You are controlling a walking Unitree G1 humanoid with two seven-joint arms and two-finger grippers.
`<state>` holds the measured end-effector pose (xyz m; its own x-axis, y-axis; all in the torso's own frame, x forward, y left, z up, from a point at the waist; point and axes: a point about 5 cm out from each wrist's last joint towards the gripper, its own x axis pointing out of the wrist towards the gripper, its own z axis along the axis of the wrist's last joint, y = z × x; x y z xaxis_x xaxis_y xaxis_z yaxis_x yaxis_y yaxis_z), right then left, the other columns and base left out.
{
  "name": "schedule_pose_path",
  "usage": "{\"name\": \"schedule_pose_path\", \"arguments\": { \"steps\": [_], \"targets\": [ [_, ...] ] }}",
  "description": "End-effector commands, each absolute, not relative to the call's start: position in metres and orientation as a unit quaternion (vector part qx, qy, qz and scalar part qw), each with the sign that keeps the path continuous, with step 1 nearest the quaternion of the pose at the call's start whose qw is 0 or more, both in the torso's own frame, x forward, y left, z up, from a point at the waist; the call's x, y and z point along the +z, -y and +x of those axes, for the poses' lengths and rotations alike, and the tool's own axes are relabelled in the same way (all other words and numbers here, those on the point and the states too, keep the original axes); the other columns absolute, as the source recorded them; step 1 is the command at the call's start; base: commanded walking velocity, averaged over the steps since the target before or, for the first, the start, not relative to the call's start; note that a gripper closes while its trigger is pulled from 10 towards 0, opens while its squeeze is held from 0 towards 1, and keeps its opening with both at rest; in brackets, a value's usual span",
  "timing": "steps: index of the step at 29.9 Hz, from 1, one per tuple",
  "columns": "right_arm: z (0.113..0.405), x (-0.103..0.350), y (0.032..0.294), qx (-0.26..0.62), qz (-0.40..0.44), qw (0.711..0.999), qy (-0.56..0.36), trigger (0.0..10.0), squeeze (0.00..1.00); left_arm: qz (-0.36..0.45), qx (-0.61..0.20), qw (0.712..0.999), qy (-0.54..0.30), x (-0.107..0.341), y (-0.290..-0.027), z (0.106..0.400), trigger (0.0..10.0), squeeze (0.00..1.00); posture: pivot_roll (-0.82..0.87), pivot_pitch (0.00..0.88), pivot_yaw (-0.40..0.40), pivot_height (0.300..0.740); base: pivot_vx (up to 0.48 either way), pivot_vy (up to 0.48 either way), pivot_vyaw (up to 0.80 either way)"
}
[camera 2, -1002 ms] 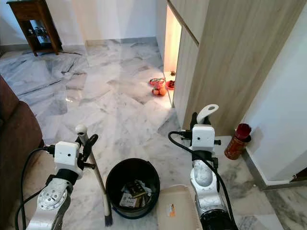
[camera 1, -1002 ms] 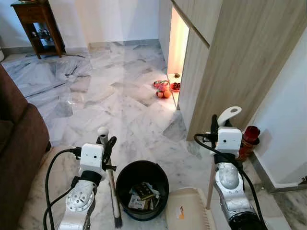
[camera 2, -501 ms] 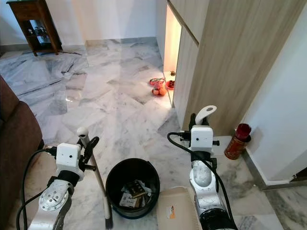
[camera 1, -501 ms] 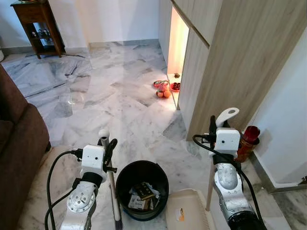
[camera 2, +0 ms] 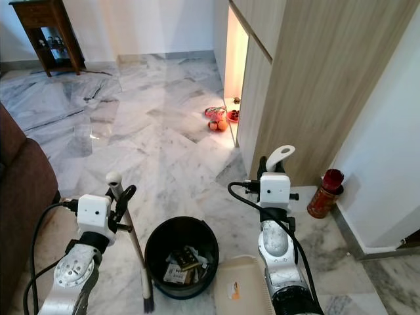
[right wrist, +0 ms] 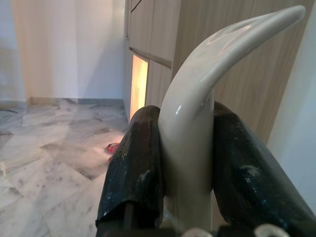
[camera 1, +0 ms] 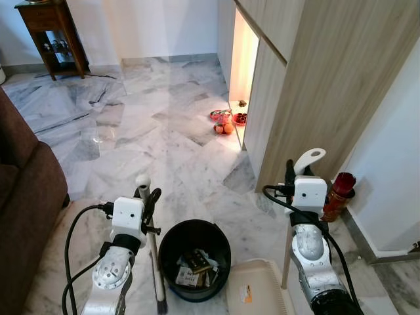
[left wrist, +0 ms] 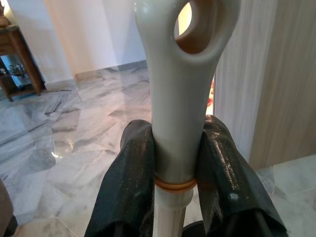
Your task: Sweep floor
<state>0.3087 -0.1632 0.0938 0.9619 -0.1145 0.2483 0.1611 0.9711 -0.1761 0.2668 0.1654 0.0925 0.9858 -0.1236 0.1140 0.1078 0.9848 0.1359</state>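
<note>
My left gripper is shut on the upper part of a white brush handle. The handle runs down to dark bristles on the floor beside a black bin. In the left wrist view the handle sits clamped between both black fingers. My right gripper is shut on the cream dustpan handle, just under its hooked top. Its pole goes down to the cream dustpan, which lies right of the bin. The hooked handle is pinched between the fingers in the right wrist view.
The bin holds scraps of rubbish. A brown sofa stands at the left and a wooden cabinet wall with a lit niche at the right. A red canister stands by the wall. Small red items lie near the niche, and a wooden side table stands far back.
Both arms have drifted a few pixels toward each other. Each gripper keeps its hold, and the bin and dustpan stay in place.
</note>
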Motion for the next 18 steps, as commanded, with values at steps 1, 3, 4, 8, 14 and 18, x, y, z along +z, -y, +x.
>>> {"name": "schedule_pose_path", "arguments": {
  "steps": [1, 3, 4, 8, 14, 18],
  "targets": [
    [0.3115, 0.0997, 0.1573, -0.064, -0.091, 0.985, 0.135, 10.0, 0.00, 0.064, -0.061, 0.993, 0.080, 0.0992, -0.1648, 0.2697, 10.0, 0.00, 0.11, 0.000, 0.039, 0.740, -0.251, 0.000, 0.00],
    [0.3111, 0.0988, 0.1567, -0.063, -0.091, 0.985, 0.133, 10.0, 0.00, 0.065, -0.061, 0.993, 0.080, 0.0994, -0.1645, 0.2704, 10.0, 0.00, 0.11, 0.000, 0.035, 0.740, -0.251, 0.000, 0.00],
    [0.3111, 0.0982, 0.1562, -0.060, -0.092, 0.985, 0.131, 10.0, 0.00, 0.065, -0.060, 0.993, 0.082, 0.0998, -0.1646, 0.2709, 10.0, 0.00, 0.11, 0.000, 0.034, 0.740, -0.251, 0.000, 0.00],
    [0.3114, 0.0987, 0.1561, -0.058, -0.092, 0.985, 0.132, 10.0, 0.00, 0.065, -0.059, 0.993, 0.083, 0.1003, -0.1648, 0.2715, 10.0, 0.00, 0.11, 0.000, 0.034, 0.740, -0.251, 0.000, 0.00],
    [0.3129, 0.0994, 0.1579, -0.057, -0.094, 0.985, 0.130, 10.0, 0.00, 0.064, -0.056, 0.993, 0.086, 0.1022, -0.1635, 0.2736, 10.0, 0.00, 0.12, 0.000, 0.025, 0.740, -0.250, 0.000, 0.00],
    [0.3132, 0.0989, 0.1567, -0.055, -0.093, 0.986, 0.129, 10.0, 0.00, 0.064, -0.054, 0.993, 0.087, 0.1030, -0.1633, 0.2747, 10.0, 0.00, 0.12, 0.000, 0.022, 0.740, -0.251, 0.000, 0.00]
  ]
}}
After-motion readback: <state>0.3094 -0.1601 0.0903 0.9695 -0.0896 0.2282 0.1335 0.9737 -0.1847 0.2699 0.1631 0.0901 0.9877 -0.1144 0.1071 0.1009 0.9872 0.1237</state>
